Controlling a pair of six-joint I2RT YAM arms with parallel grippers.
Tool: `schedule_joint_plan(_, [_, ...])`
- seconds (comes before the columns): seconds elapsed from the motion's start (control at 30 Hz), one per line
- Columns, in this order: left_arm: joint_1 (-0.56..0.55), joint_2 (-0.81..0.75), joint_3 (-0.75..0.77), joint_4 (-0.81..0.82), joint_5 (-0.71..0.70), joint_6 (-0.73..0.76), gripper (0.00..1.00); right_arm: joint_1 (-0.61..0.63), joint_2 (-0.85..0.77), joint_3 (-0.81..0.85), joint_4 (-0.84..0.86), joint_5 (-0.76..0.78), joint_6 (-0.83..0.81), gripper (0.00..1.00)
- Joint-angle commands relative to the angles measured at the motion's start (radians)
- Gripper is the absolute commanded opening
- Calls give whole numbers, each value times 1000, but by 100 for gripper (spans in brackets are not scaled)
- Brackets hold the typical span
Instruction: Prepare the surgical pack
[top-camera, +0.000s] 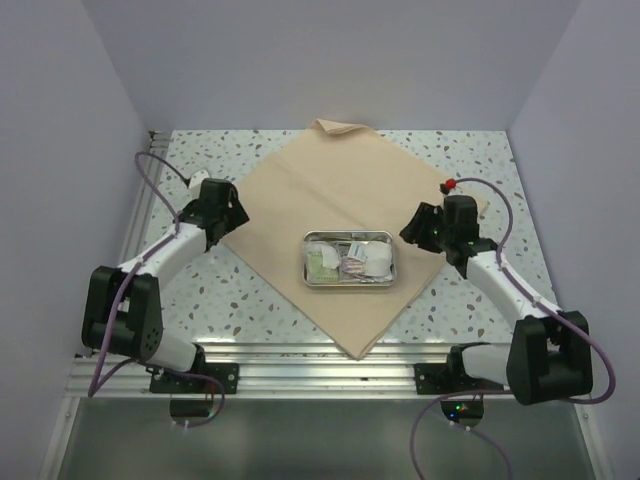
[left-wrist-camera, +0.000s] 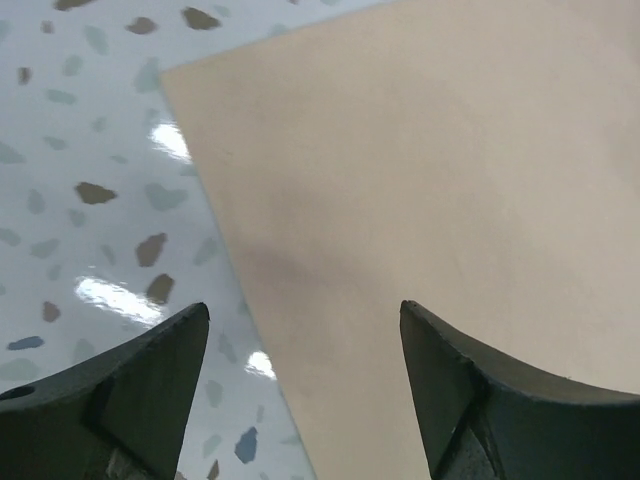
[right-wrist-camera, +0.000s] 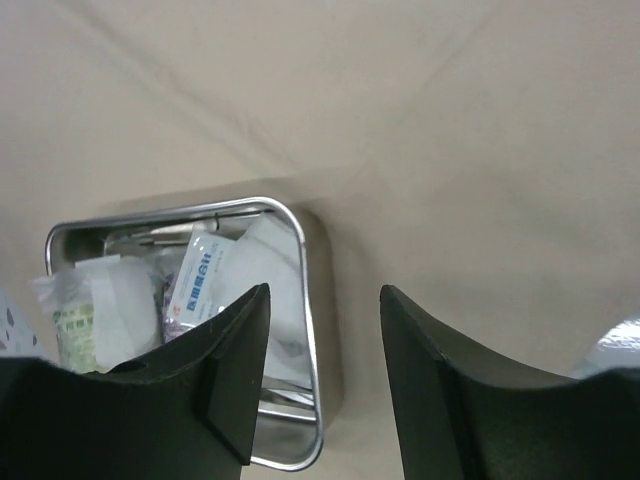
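Cloth (top-camera: 330, 190) lies flat on table (top-camera: 450, 300), one corner toward the front. Tray (top-camera: 305, 262) sits on the cloth's middle, with sachets (top-camera: 352, 260) inside. Left gripper (top-camera: 226, 232) is over the cloth's left corner and right gripper (top-camera: 414, 236) is right of the tray.

Tan cloth (top-camera: 330, 190); shiny steel tray (top-camera: 350, 287); white and green sachets (top-camera: 352, 260); white tabletop (top-camera: 250, 300), grey-brown speckles

A white speckled table (top-camera: 250, 300) is enclosed by plain pale lilac walls (top-camera: 330, 60) behind it and at both sides. A ribbed aluminium rail (top-camera: 320, 368) is fixed along its near edge. Light patches (left-wrist-camera: 115, 298) are mirrored on its glossy top.
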Motion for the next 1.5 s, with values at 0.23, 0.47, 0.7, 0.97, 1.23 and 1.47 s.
schedule_joint_plan(0.23, [-205,-64,-121,177,309,108,81,151,143,99,-53,-2,-111,47])
schedule_joint_plan(0.47, [-253,-72,-170,222,315,108,80,175,249,142,-44,57,-111,40])
schedule_joint_plan(0.7, [-282,-49,-185,251,323,107,79,174,324,197,-38,59,-117,13])
schedule_joint_plan(0.97, [-288,-23,-178,268,324,111,79,174,379,273,-54,105,-106,6])
schedule_joint_plan(1.23, [-290,30,-155,269,320,121,78,172,439,361,-73,180,-94,16])
schedule_joint_plan(1.47, [-290,7,-169,272,328,137,77,174,356,366,-147,214,-109,62])
